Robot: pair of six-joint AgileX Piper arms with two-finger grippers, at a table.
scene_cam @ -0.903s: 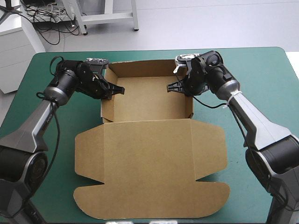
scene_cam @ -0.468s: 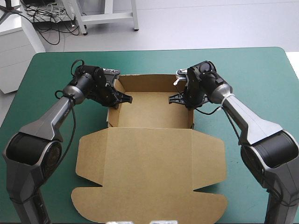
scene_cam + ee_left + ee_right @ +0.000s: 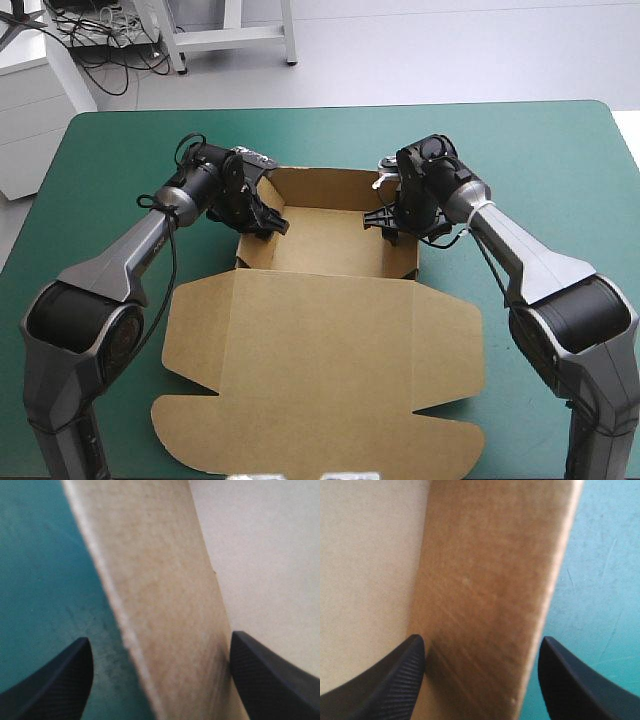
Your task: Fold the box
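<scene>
- Straddling the left wall [image 3: 165, 605] of the box [image 3: 320, 340], the left pincer [image 3: 262, 218] stands open. One black finger [image 3: 55, 680] is over the teal-green cover outside and the other [image 3: 270, 680] is over the tray floor inside.
- The wall's top edge runs between those fingers. I cannot tell whether either finger touches the board.
- The right pincer [image 3: 392, 218] is also spread wide, astride the right wall [image 3: 485, 590]. One finger [image 3: 385, 680] is on the tray side and the other is on the cover side. It has hold of nothing that shows.
- The box sits mid-desk as an open brown tray with its left, right and back walls raised. The back wall [image 3: 320, 182] faces the far edge.
- The lid [image 3: 320, 370] lies flat on the near side, hinged at the tray's front. Its side flaps are spread left and right, and its rounded corner tabs come close to the near edge.
- Both arms reach in from the sides, and their wrists are just outside the tray walls.
- The desk [image 3: 110, 160] shows a broad stretch of cover to the left and right of the box. A narrower band runs between the back wall and the far edge.
- On the near side the lid takes up most of the ground between the arms.
- The cover lies smooth and flat, and the right wrist view shows faint scuff lines on it beside the wall.
</scene>
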